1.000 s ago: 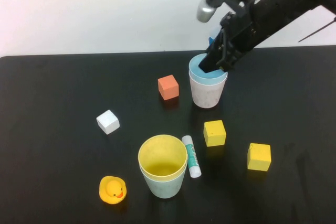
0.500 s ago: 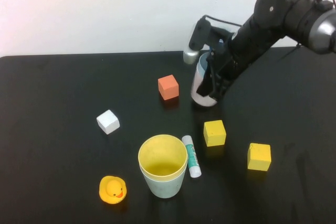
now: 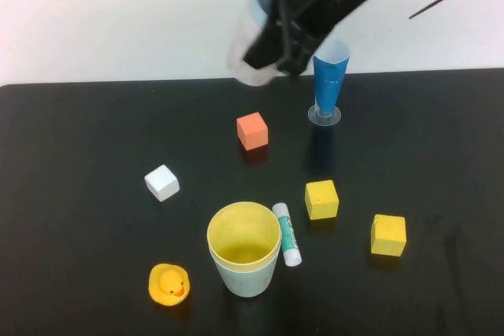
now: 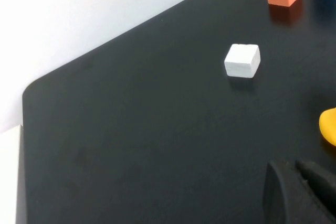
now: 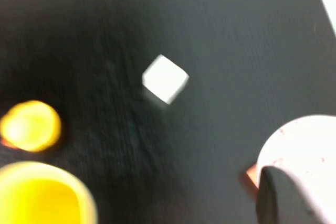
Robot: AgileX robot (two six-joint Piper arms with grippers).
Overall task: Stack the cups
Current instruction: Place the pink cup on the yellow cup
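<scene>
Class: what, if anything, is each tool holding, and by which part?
The right tool, raised above the table's far side, holds the pink-and-blue cup pair by the rim. The left tool, raised and shut, holds nothing.

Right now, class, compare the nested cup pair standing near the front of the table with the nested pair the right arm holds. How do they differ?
1. The front pair stands upright on the table; the held pair hangs tilted above it in the right gripper.
2. The front pair is a yellow cup inside a mint one; the held pair looks pale outside with blue inside.
3. The front pair is ungripped.

Both are two wide cups nested. The left gripper stays shut, parked aside.
</scene>
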